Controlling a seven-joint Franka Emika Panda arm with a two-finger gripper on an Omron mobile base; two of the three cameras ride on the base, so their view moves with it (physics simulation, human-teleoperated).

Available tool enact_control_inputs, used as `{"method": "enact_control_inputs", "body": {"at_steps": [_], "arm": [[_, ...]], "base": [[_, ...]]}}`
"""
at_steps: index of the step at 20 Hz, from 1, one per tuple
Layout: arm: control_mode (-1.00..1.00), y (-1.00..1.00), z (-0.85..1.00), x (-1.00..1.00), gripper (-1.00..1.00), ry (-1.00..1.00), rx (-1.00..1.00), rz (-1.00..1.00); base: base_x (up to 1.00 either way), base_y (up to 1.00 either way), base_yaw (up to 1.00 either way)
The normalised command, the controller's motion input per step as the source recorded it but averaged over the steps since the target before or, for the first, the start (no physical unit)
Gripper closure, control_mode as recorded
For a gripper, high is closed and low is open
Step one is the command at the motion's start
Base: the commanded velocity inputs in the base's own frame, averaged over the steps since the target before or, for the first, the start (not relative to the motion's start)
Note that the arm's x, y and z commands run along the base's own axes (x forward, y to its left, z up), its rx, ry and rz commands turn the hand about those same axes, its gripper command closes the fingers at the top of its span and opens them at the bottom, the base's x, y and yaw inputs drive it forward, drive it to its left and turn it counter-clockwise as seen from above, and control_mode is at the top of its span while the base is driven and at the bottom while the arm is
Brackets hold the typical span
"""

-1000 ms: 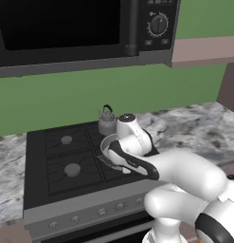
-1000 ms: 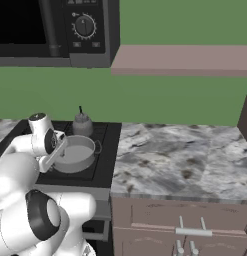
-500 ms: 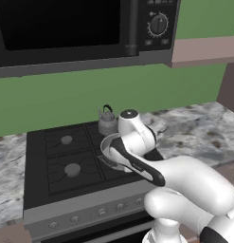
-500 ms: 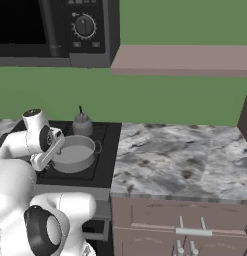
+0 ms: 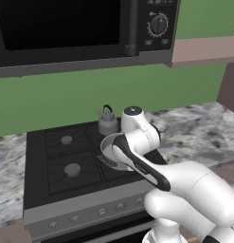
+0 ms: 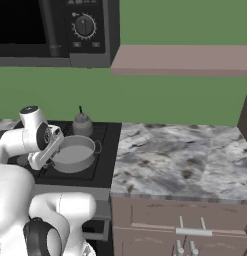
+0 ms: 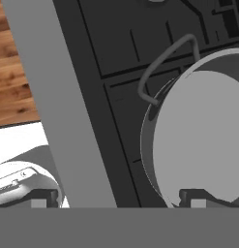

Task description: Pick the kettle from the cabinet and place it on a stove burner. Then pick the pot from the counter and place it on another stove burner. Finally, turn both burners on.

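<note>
With both vessels set on the cooktop (image 5: 57,190) | kettle (image 5: 108,122) on rear right burner, pot (image 6: 73,153) on front right burner, freeing the knobs (image 5: 102,212) | fingers (image 7: 116,197) spread wide, holding nothing, just above the pot rim.

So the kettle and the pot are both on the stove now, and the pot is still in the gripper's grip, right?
Not quite. Kettle and pot are on the stove, but the hand view shows the gripper open, fingertips wide apart, holding nothing.
</note>
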Motion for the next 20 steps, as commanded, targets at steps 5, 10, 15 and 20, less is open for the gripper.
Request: {"method": "enact_control_inputs", "body": {"at_steps": [5,10,15,20], "arm": [[-1.0,0.0,0.0,0.0,-1.0,0.0,0.0,0.0],[-1.0,0.0,0.06,-0.02,-1.0,-0.01,0.0,-0.01],[-1.0,0.0,0.05,-0.03,-1.0,-0.01,0.0,-0.01],[1.0,0.0,0.0,-0.03,-1.0,-0.01,0.0,-0.01]], "base": [[0.0,0.0,0.0],[0.0,0.0,0.0],[0.0,0.0,0.0],[-0.1,0.0,-0.01]]}}
